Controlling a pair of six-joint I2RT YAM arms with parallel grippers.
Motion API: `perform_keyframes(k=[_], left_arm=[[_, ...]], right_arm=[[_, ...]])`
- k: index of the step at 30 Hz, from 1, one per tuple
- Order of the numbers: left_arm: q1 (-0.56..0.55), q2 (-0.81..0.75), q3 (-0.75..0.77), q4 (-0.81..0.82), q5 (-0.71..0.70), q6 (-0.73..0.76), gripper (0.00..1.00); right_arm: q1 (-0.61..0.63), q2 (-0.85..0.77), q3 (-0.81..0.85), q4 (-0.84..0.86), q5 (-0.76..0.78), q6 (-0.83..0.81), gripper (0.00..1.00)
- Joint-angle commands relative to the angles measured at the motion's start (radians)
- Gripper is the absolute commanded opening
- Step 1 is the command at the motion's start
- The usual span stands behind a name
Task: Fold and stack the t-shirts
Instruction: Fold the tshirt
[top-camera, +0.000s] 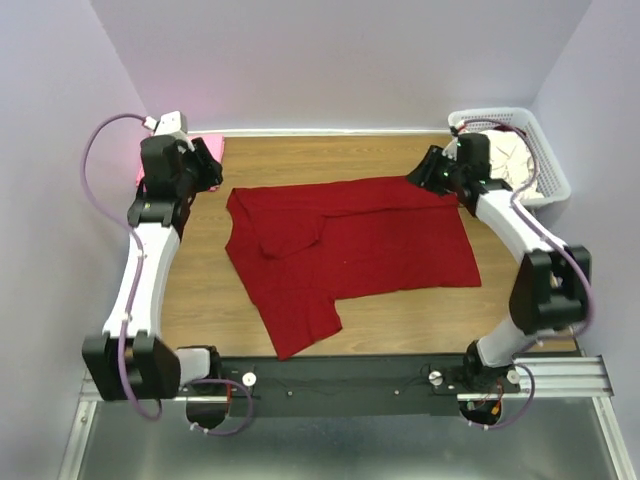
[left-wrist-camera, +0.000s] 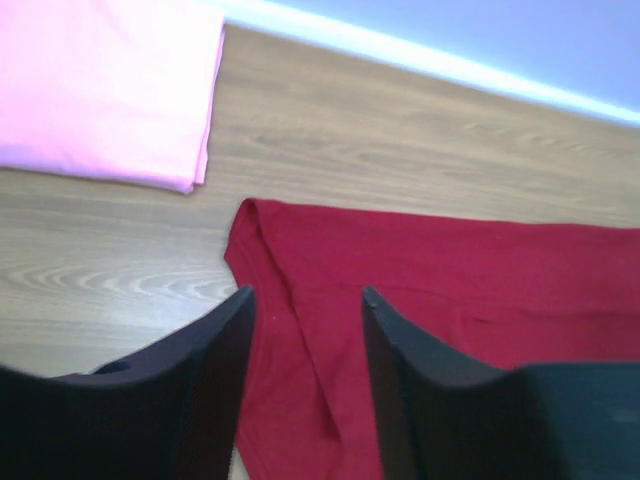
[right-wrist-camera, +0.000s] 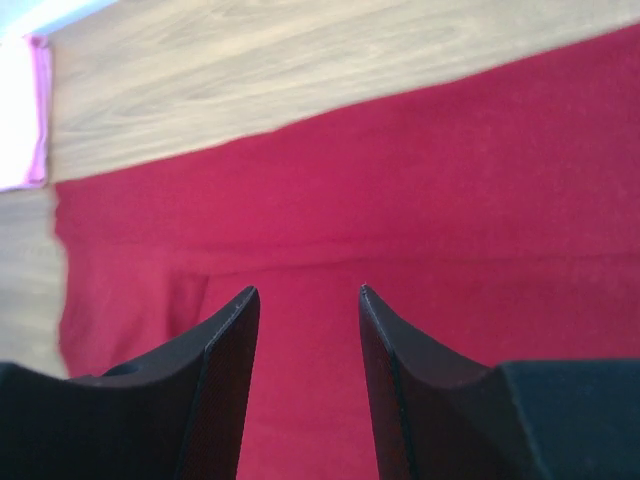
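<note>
L fingers (top-camera: 208, 176): spread, empty; red tee (top-camera: 370, 240) corner under tips.
R fingers (top-camera: 420, 176): spread, empty; same tee beneath.
Pink tee (left-wrist-camera: 100, 90): folded, beyond L fingers, on bench (left-wrist-camera: 400, 130).

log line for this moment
dark red t-shirt: spread, partly folded | pink t-shirt: folded, far-left corner | left fingers: open, empty | right fingers: open, empty

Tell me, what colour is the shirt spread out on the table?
The shirt is plain dark red; the top view shows it best.
</note>
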Motion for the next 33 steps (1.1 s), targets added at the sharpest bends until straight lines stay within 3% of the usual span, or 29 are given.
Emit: perform_keyframes(k=[1, 2, 3, 6, 8, 10, 11, 12, 15, 18, 20, 26, 33], left_arm=[[0.005, -0.188, -0.152, -0.044, 0.071, 0.003, 0.63], [0.005, -0.23, -0.216, -0.046, 0.095, 0.001, 0.68], [0.006, -0.315, -0.25, -0.046, 0.098, 0.0, 0.84], [0.006, -0.47, -0.373, -0.043, 0.042, -0.04, 0.98], [0.006, -0.541, -0.437, -0.035, 0.02, -0.09, 0.98], [0.006, -0.625, -0.474, -0.008, 0.048, -0.112, 0.78], [0.006, -0.639, -0.495, 0.004, 0.08, -0.112, 0.76], [0.006, -0.649, -0.502, 0.009, 0.133, -0.129, 0.77], [0.006, -0.64, -0.52, -0.02, 0.198, -0.141, 0.98], [0.003, -0.626, -0.545, -0.09, 0.191, -0.158, 0.98], [0.005, -0.623, -0.555, -0.13, 0.16, -0.17, 0.98], [-0.025, -0.548, -0.595, -0.221, 0.085, -0.202, 0.94], [-0.329, -0.299, -0.569, -0.278, -0.143, -0.348, 0.85]], right_arm=[[-0.002, -0.208, -0.189, -0.038, -0.027, 0.008, 0.52], [-0.003, -0.259, -0.22, -0.051, -0.005, 0.0, 0.52], [-0.003, -0.306, -0.281, -0.083, 0.007, -0.005, 0.52], [-0.003, -0.48, -0.378, -0.132, 0.036, -0.008, 0.54], [-0.003, -0.597, -0.421, -0.147, 0.033, -0.009, 0.56], [-0.002, -0.666, -0.478, -0.163, 0.035, 0.001, 0.62], [-0.002, -0.689, -0.495, -0.166, 0.033, 0.007, 0.64], [-0.002, -0.729, -0.51, -0.173, 0.027, 0.021, 0.65], [-0.003, -0.771, -0.558, -0.176, 0.012, 0.07, 0.75], [-0.003, -0.774, -0.581, -0.176, -0.013, 0.083, 0.82], [-0.003, -0.762, -0.584, -0.183, -0.019, 0.08, 0.93], [-0.002, -0.731, -0.575, -0.212, 0.052, 0.037, 0.96], [-0.003, -0.65, -0.55, -0.23, 0.049, -0.009, 0.95]])
